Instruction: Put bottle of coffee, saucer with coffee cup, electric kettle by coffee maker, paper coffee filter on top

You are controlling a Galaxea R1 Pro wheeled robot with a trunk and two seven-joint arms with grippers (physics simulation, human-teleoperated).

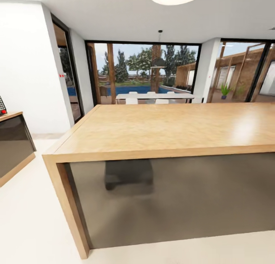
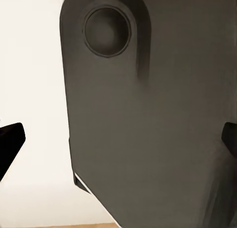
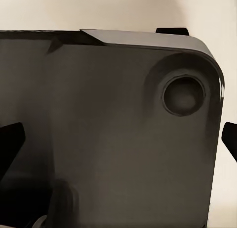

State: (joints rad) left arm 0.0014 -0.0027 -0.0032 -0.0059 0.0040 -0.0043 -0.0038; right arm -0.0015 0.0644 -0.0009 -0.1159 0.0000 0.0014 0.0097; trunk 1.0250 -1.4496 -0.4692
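Beyond the wooden island top (image 1: 160,130) stands a white dining table (image 1: 152,96) — head view; both wrist views show the robot's dark base (image 2: 158,129), fingertips spread wide, gripping nothing.

txt: none legible | labels/brands/nos.: 0 readable | all 3 views checked

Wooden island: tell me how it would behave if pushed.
The island probably would not budge: its thick wooden frame runs down to the floor like a heavy fixed unit. Its glossy dark front panel looks rigid. Tipping seems unlikely given the broad, low shape.
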